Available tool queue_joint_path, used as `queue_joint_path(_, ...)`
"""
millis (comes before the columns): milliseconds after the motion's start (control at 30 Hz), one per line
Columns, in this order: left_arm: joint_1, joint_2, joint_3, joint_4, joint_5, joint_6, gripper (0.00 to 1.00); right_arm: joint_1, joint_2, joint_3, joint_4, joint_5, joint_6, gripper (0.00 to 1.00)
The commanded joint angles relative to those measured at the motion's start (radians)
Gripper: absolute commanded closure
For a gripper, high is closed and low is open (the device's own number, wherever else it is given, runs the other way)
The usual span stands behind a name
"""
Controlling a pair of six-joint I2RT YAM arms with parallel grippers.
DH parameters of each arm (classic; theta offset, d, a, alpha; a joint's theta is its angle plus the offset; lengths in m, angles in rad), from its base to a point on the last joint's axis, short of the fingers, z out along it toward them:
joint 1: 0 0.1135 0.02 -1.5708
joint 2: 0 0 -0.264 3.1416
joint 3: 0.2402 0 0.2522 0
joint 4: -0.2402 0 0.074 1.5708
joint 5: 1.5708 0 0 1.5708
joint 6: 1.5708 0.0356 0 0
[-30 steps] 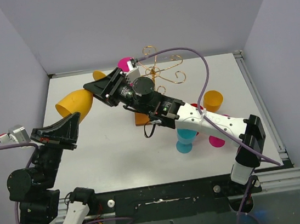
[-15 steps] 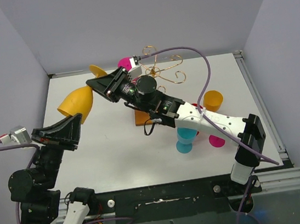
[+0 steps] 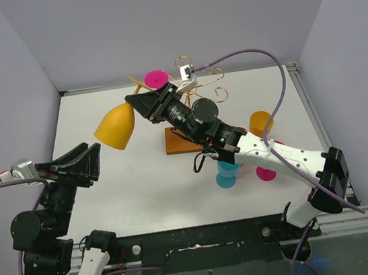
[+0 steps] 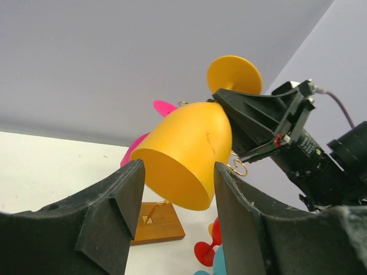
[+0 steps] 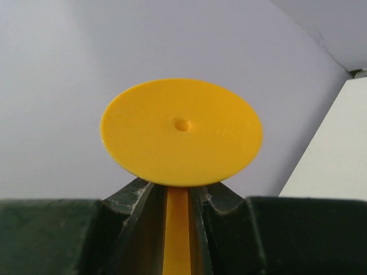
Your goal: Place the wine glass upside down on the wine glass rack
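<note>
The yellow wine glass [image 3: 116, 127] hangs tilted in the air, bowl opening toward the lower left. My right gripper [image 3: 140, 101] is shut on its stem [image 5: 179, 229], just below the round foot [image 5: 180, 132]. My left gripper [image 3: 95, 156] is open, and the bowl [image 4: 189, 152] sits beyond its fingertips [image 4: 136, 172] without touching them. The wine glass rack [image 3: 203, 87], gold wire on a brown wooden base [image 3: 183, 141], stands behind the right arm. A pink glass [image 3: 156, 79] hangs on its left side.
An orange glass [image 3: 261, 123], a cyan glass [image 3: 228, 172] and a pink-red glass [image 3: 265, 172] stand on the white table right of the rack base, under the right arm. Grey walls close in the back and sides.
The left jaws opened and let go of the yellow bowl. The right gripper closed on the stem and carried the glass up and to the right, toward the rack.
</note>
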Motion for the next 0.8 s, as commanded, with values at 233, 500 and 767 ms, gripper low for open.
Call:
queue_joint_path(233,0.000,0.038,0.113,-0.005,-0.009,-0.040,0.50,0.021,-0.135,-0.134,0.158,-0.042,-0.452,1.00)
queue_joint_path(500,0.001,0.145,0.182,-0.001,0.107,-0.176,0.46,0.027,-0.175,-0.180,0.117,-0.175,-0.719,1.00)
queue_joint_path(767,0.000,0.197,0.170,0.027,0.174,-0.321,0.45,0.029,-0.231,-0.255,0.096,-0.294,-0.924,1.00)
